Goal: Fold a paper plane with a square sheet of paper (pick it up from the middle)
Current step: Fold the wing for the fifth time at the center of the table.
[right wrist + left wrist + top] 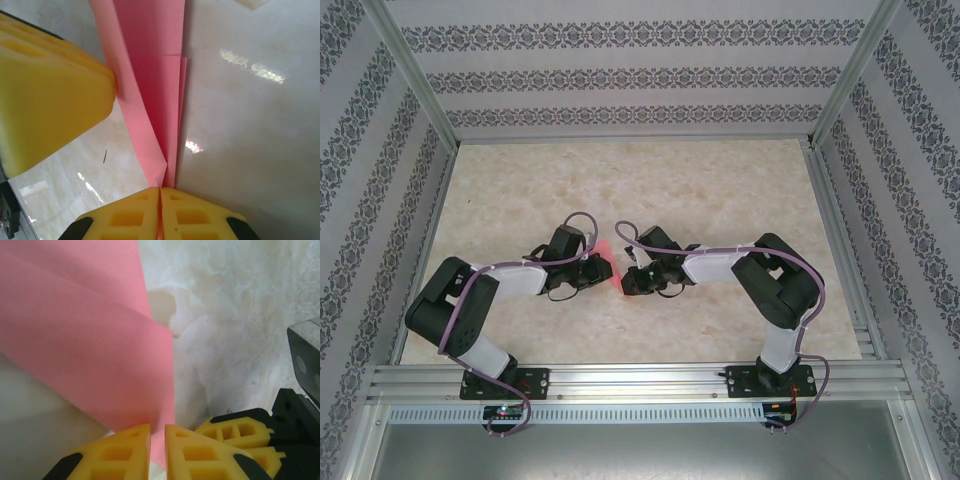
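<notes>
The salmon-pink sheet of paper [606, 252] is folded into a slim layered shape with a centre crease and held off the table between both arms. My right gripper [160, 188] is shut on its narrow creased end, and the folded layers [155, 60] run away from the jaws. My left gripper [157, 426] has its jaws a narrow gap apart. A broad pink flap [90, 340] lies flat beyond them and shows through the gap. In the top view the left gripper [597, 268] and the right gripper [626, 276] nearly touch. One left finger [45, 90] leans against the paper's side.
The marble-patterned table [720, 190] stretches behind and to both sides of the arms. Patterned walls and aluminium posts [415, 80] enclose it. A metal rail [640, 380] runs along the near edge. The right gripper's yellow fingers [235, 432] sit close beside my left ones.
</notes>
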Robot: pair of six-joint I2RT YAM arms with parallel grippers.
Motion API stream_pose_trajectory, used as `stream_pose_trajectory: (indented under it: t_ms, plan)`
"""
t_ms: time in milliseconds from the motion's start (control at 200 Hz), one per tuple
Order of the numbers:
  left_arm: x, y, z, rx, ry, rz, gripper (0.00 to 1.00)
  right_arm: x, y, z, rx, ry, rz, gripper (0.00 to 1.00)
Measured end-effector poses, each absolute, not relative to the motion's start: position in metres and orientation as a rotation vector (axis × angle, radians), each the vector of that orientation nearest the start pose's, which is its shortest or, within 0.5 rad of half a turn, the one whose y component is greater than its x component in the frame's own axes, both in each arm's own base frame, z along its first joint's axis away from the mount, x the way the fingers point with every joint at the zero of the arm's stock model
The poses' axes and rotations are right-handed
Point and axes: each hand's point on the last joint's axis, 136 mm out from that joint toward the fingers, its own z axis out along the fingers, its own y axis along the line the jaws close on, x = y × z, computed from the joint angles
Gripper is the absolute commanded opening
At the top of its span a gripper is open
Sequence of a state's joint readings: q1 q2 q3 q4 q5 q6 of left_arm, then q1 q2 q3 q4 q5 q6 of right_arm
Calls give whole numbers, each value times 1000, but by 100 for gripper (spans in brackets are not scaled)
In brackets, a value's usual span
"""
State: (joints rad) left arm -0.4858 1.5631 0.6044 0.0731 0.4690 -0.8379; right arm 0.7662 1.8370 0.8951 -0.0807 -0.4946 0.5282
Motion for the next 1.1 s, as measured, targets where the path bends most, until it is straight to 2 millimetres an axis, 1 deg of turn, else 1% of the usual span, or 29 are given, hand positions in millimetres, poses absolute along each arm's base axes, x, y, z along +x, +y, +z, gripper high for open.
stream_pose_trajectory:
  t_ms: [125,215,350,520,654,969,1099]
  plan:
    - [273,-231,43,-236,2650,-1094,15,231,336,13,-531,2771,1044,7]
    - [273,-231,44,-236,2645,-1092,14,231,336,13,-530,2770,1044,7]
    - [272,-230,40,-244,2660,-1083,12,231,336,13,-530,2771,1044,8]
    - [270,-229,27,-261,2697,-1062,12,231,336,13,-530,2770,1044,11]
    - [269,-228,21,-270,2716,-1052,13,231,336,13,-532,2769,1045,11]
    - [273,-231,24,-263,2706,-1063,13,231,336,13,-532,2770,1045,11]
    - [274,-232,22,-266,2712,-1060,13,231,336,13,-533,2769,1044,11]
